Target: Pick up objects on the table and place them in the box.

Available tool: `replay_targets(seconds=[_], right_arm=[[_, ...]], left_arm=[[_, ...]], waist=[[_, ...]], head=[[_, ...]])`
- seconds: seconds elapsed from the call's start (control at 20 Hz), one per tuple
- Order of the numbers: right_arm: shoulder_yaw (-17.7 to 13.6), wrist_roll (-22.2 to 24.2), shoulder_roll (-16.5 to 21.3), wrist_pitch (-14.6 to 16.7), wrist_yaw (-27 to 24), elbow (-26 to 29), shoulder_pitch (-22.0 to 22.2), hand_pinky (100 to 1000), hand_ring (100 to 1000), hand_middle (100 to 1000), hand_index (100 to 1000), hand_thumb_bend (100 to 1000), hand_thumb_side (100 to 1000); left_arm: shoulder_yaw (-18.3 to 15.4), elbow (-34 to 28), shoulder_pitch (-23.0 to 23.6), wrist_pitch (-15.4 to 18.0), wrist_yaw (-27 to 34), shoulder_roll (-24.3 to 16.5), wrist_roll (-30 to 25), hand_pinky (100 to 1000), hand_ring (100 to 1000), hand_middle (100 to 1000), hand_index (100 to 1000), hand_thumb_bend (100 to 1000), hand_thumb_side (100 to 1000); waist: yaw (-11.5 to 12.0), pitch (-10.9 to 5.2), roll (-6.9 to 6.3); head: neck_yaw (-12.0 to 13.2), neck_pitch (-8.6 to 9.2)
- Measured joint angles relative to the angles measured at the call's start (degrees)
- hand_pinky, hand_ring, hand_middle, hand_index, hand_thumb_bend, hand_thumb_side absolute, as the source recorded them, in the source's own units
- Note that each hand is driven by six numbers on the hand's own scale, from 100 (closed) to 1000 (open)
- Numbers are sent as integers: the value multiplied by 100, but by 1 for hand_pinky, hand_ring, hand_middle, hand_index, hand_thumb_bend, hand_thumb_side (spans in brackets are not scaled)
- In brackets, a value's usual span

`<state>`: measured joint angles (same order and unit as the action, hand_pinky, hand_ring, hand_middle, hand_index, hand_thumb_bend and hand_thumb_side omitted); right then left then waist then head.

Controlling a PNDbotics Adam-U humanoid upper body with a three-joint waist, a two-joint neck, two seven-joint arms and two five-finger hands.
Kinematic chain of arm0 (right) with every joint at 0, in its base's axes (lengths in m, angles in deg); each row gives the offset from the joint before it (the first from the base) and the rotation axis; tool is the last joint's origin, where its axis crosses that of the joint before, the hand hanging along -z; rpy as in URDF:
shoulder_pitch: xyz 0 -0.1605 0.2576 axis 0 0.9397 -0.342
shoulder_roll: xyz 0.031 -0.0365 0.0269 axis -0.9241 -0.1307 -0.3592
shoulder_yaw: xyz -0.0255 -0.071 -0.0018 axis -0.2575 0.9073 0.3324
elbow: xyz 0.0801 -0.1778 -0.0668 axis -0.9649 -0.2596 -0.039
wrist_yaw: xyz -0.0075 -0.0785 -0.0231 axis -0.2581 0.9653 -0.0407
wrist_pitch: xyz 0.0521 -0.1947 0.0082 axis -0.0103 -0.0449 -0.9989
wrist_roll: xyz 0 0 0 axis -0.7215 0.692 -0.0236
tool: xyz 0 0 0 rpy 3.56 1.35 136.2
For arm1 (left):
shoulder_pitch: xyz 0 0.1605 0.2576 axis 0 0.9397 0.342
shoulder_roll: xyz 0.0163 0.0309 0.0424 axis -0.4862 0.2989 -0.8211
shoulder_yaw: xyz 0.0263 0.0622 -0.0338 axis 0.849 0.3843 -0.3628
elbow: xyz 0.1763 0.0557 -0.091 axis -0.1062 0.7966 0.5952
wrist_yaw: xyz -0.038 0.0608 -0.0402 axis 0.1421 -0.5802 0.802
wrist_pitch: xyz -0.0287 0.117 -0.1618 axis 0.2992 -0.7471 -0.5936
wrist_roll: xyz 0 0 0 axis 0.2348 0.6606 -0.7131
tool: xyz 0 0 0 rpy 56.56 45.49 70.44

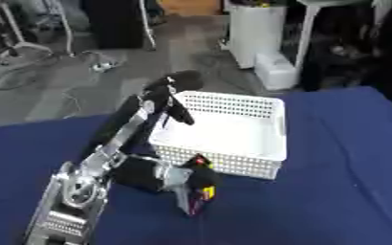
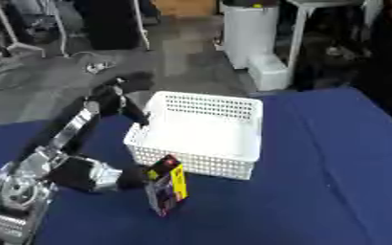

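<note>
A white perforated basket (image 1: 226, 165) stands on the blue table, and nothing shows inside it. Just in front of its near left corner a small dark box (image 2: 167, 189) with yellow and red markings stands upright on the cloth. My left arm comes in from the lower left, and its hand's bent fingers rise beside the basket's left side. My left hand (image 1: 202, 178) is at the small box, with one black finger reaching the box's left side. My right hand shows in neither view.
The blue cloth (image 1: 342, 182) stretches wide to the right of and in front of the basket. Beyond the table's far edge are grey floor, a white bin (image 1: 254, 28), a white block (image 1: 275, 71), cables and stand legs.
</note>
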<state>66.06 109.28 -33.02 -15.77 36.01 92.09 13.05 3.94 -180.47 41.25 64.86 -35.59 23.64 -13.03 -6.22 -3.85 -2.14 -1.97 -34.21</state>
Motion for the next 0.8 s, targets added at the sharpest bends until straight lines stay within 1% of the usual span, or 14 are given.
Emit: replay_targets(seconds=[0.4,0.45,0.75,0.8], right_arm=[[0,-14,21,14,16,0,1,181,275,382,469,100,1000],[0,-14,21,14,16,0,1,181,275,382,469,100,1000],[0,-14,21,14,17,0,1,181,275,382,469,100,1000],[0,-14,21,14,17,0,1,181,275,382,469,100,1000]], left_arm=[[0,0,-2,-6,-8,0,0,607,589,910,904,823,714],[0,0,-2,-10,-32,0,4,606,590,909,903,819,724],[0,0,-2,-103,-424,-3,-75,599,603,925,900,813,734],[0,0,-2,-138,-505,-3,-119,557,608,938,897,817,732]], waist=[[1,2,0],[1,2,0],[1,2,0],[1,2,0]], head=[[0,0],[0,0],[1,0],[2,0]])
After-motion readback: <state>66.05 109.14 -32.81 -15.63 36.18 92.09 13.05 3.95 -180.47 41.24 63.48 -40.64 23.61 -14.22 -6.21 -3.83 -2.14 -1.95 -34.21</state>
